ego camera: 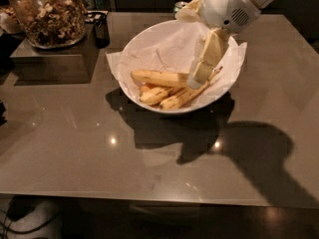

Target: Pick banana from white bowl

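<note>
The white bowl (144, 44) stands at the middle back of the table, lined with crinkled white paper. The banana (158, 77) lies across it, long, smooth and yellow, pointing left to right. Below it lie a short stubby banana (154, 94) and thinner brown-spotted ones (183, 97). My gripper (195, 80) reaches down into the bowl from the upper right, with its tip at the banana's right end. Its white wrist housing (227, 9) hangs over the bowl's far rim.
A large glass jar of nuts (47, 14) stands on a grey block (50, 59) at the back left, with a dark object (101, 28) beside it. A can top (182, 5) shows behind the bowl. The table's front edge (149, 195) runs across the bottom.
</note>
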You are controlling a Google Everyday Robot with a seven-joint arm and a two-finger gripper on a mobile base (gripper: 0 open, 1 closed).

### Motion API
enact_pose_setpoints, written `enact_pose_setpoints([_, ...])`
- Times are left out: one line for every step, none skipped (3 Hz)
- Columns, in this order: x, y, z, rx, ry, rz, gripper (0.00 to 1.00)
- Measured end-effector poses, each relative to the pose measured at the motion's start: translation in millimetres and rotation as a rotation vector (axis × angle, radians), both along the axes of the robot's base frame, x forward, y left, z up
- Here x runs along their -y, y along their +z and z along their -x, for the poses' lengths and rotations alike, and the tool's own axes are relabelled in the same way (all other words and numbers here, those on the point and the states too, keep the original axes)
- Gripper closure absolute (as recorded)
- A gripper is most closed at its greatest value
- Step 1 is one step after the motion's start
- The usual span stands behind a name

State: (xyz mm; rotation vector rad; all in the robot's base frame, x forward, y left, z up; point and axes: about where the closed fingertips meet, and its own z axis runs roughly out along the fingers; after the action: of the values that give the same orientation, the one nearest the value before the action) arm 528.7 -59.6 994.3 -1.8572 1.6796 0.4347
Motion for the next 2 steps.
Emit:
enact_pose_setpoints([-25.7,-22.1,-16.9,-0.052,0.049,-0.013,0.0])
enact_pose_setpoints([-27.3,-24.1,-18.1,-0.055,0.051,-0.014,0.11])
